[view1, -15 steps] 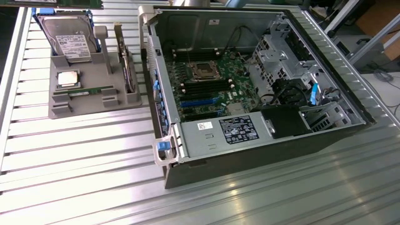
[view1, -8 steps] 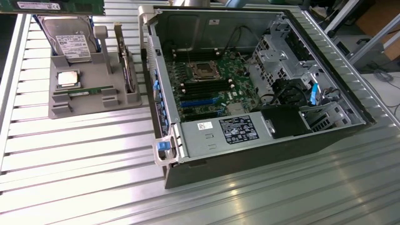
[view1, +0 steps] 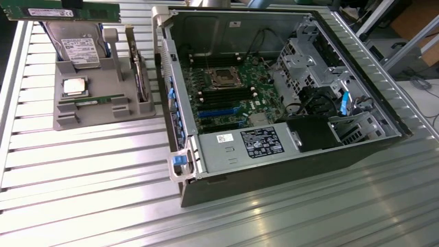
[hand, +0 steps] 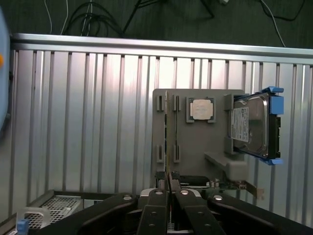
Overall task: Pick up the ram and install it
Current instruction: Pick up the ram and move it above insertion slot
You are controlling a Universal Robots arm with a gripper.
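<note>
The desk [view1: 82, 170] was ribbed bare metal, smooth and shiny enough to throw glare. The tray [view1: 103, 117] looked like matt grey plastic. The processor [view1: 74, 86] had a bright metal lid, the hard drive [view1: 81, 49] a dull metal shell with a white paper label. The ram [view1: 61, 11] was green circuit board, and the gripper [hand: 169, 192] was matt black.

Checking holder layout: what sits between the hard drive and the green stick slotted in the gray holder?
The square silver processor, flat in its recess between the hard drive and the green stick, as the exterior view shows.
</note>
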